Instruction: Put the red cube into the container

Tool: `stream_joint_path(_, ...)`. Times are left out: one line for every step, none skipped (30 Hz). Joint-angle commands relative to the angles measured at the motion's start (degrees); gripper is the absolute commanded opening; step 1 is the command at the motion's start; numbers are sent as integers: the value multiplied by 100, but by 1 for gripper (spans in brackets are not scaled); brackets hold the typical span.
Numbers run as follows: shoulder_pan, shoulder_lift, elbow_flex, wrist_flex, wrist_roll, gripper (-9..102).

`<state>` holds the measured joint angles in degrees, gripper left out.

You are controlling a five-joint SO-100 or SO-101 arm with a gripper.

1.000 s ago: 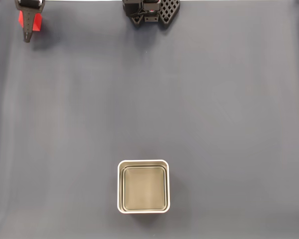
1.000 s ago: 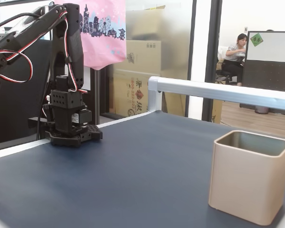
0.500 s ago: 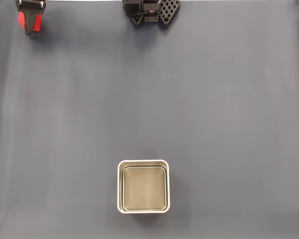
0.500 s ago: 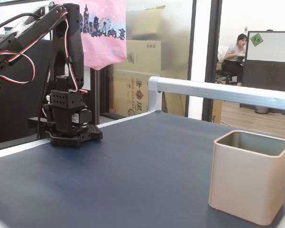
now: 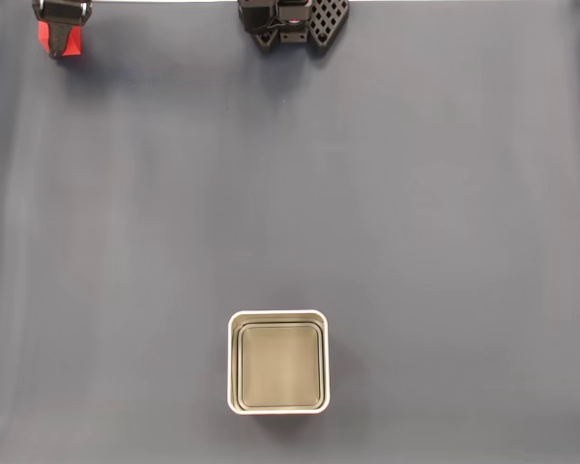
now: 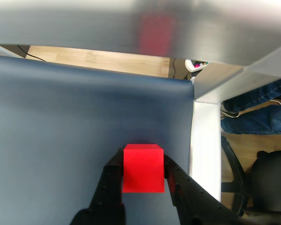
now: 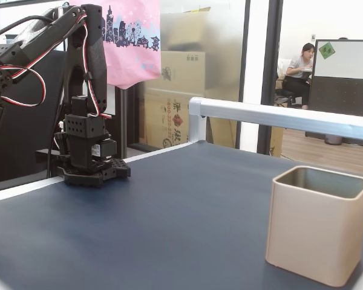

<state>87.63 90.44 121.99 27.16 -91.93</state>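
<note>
The red cube point(image 6: 143, 168) sits between the two black fingers of my gripper point(image 6: 143, 161), which is shut on it, in the wrist view. From above in a fixed view, the red cube point(image 5: 60, 38) and my gripper point(image 5: 57, 46) are at the top left corner of the dark mat, low near the frame edge. The container point(image 5: 277, 362), a square white-rimmed tin with a grey-olive inside, stands far off near the bottom middle. In the side fixed view the container point(image 7: 317, 225) is at the right front and holds nothing that I can see.
The arm's black base point(image 5: 292, 21) is at the top middle of the mat; the arm point(image 7: 78, 90) rises at the left in the side fixed view. A white table edge point(image 6: 203, 140) runs right of the gripper. A metal rail point(image 7: 278, 116) borders the back. A person point(image 7: 299, 69) sits far behind.
The gripper with the cube has moved a little further toward the top edge of the overhead-looking fixed view; the arm's forearm has shifted slightly at the left of the side view.
</note>
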Motion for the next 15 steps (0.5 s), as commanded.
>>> stream_joint_path(-26,220,-18,-44,-26,0)
stream_joint_path(-26,237,-18,-35,-18,0)
stream_joint_path(-26,264,-18,-26,-9,0)
stream_joint_path(-26,290,-18,-18,-9,0)
stream_joint_path(-35,325,-18,-9,-9,0)
stream_joint_path(-53,378,-26,9,-9,0)
stream_joint_path(-79,448,-44,44,-9,0)
stream_joint_path(-123,527,-53,70,0,0)
stream_joint_path(-176,633,-62,114,-18,0)
stream_joint_path(-237,738,-79,185,-9,0)
stream_joint_path(-316,861,-123,299,18,0)
stream_joint_path(-404,958,-220,475,44,0)
stream_joint_path(-501,1028,-343,642,132,0)
stream_joint_path(-606,1107,-466,809,193,0)
stream_joint_path(-712,1195,-562,949,237,0)
